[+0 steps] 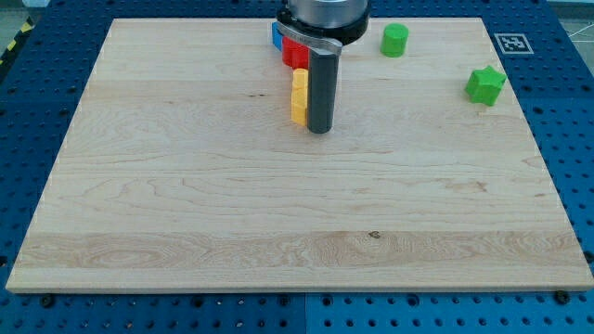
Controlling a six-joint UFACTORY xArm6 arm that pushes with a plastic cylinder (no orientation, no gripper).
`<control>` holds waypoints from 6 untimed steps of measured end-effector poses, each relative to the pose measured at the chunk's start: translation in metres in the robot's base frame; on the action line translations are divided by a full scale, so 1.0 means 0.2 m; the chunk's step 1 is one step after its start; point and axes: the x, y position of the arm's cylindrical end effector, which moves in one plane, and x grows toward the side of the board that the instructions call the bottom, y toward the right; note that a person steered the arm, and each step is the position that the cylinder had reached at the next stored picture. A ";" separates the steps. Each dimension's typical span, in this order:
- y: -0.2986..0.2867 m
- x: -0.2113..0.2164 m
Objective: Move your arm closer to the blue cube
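Observation:
The blue cube [277,37] sits near the view's top centre, mostly hidden behind the arm's head; only its left edge shows. A red block [294,54] lies just right of and below it. A yellow block [299,96], long and upright in the view, lies below the red one. My tip [319,129] rests on the board just right of the yellow block's lower end, close beside it; whether it touches the block cannot be told. The tip is well below the blue cube in the view.
A green cylinder [394,40] stands at the view's top right of centre. A green star-shaped block [484,85] lies farther right. The wooden board [278,204] sits on a blue perforated table, with a marker tag [510,43] at its top right corner.

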 end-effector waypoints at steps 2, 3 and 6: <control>-0.07 0.10; -0.18 0.13; -0.36 -0.42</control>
